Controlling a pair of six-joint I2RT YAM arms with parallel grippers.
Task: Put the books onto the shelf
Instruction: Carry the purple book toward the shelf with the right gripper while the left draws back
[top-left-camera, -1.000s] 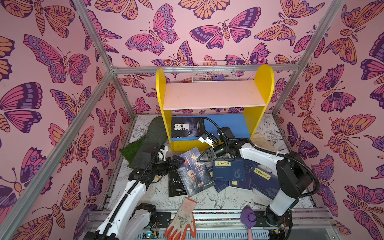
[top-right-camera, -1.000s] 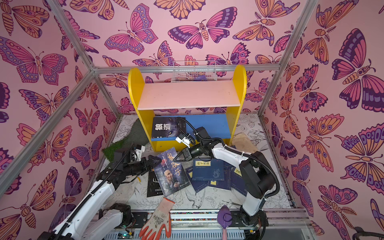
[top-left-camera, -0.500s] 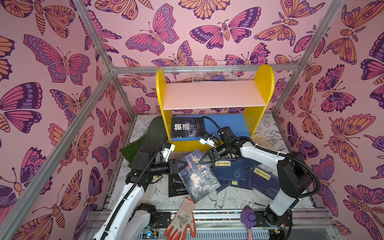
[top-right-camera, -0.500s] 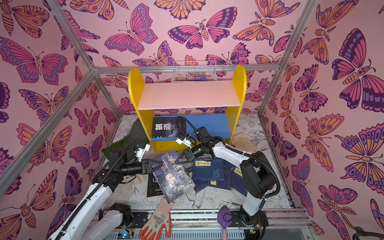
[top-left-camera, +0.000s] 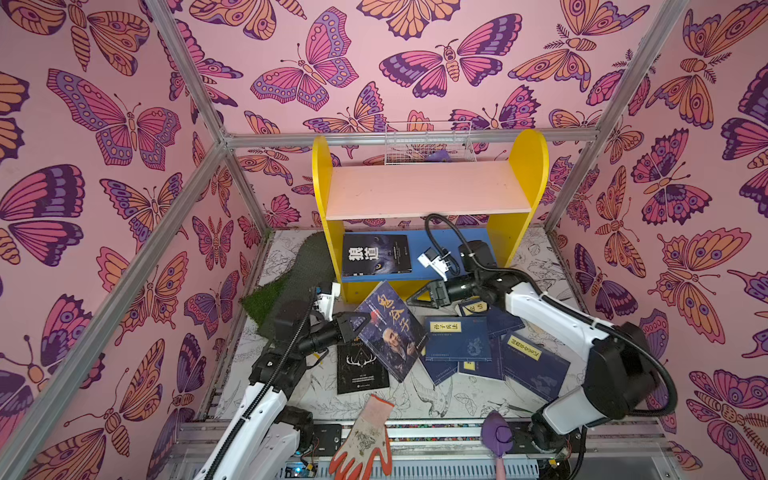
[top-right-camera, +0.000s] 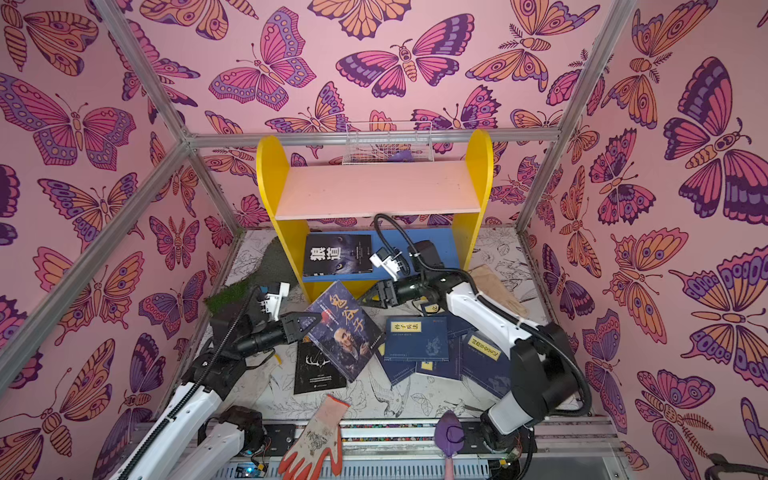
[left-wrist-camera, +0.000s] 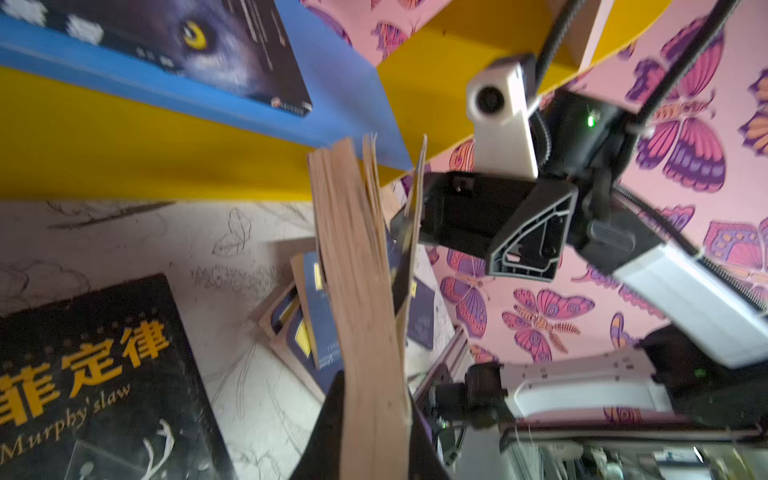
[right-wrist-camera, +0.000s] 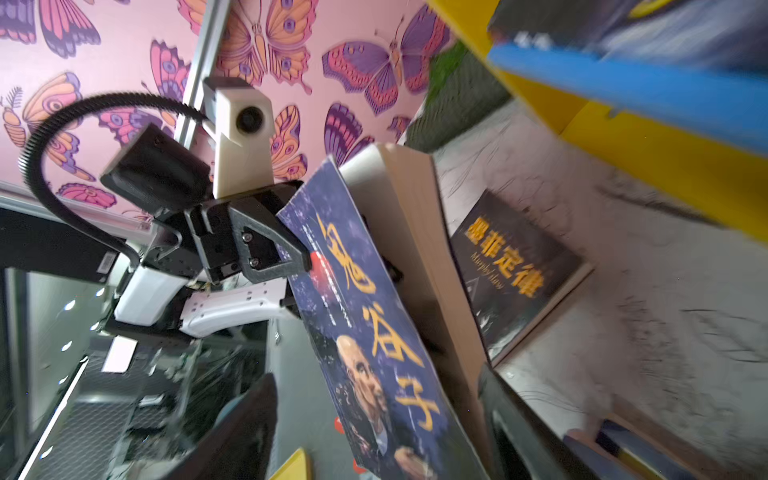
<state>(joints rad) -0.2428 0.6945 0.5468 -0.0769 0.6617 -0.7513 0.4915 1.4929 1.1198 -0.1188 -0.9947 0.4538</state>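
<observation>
My left gripper (top-left-camera: 360, 322) (top-right-camera: 311, 322) is shut on the near-left edge of a dark blue paperback with a man's face (top-left-camera: 390, 334) (top-right-camera: 347, 332), which it holds tilted above the table. Its page edge (left-wrist-camera: 361, 291) runs out from between my left jaws. My right gripper (top-left-camera: 415, 297) (right-wrist-camera: 374, 428) stands open at the book's far corner, the cover (right-wrist-camera: 374, 324) lying between its spread fingers. The shelf (top-left-camera: 524, 174) stands behind; a wolf-cover book (top-left-camera: 374, 255) lies on its blue lower board (top-left-camera: 440, 259). A black book (top-left-camera: 361, 370) and several navy books (top-left-camera: 457, 345) lie on the table.
An orange-and-white glove (top-left-camera: 365, 436) and a purple trowel (top-left-camera: 496, 434) lie at the front rail. Green turf (top-left-camera: 286, 286) sits left of the shelf. A white wire basket (top-left-camera: 428, 143) hangs behind the pink upper board (top-left-camera: 424, 189). Butterfly walls close in on three sides.
My left gripper has shut on the blue paperback's left edge. My right gripper, shut on that book a moment ago, has opened and let go. The book has shifted slightly toward the shelf.
</observation>
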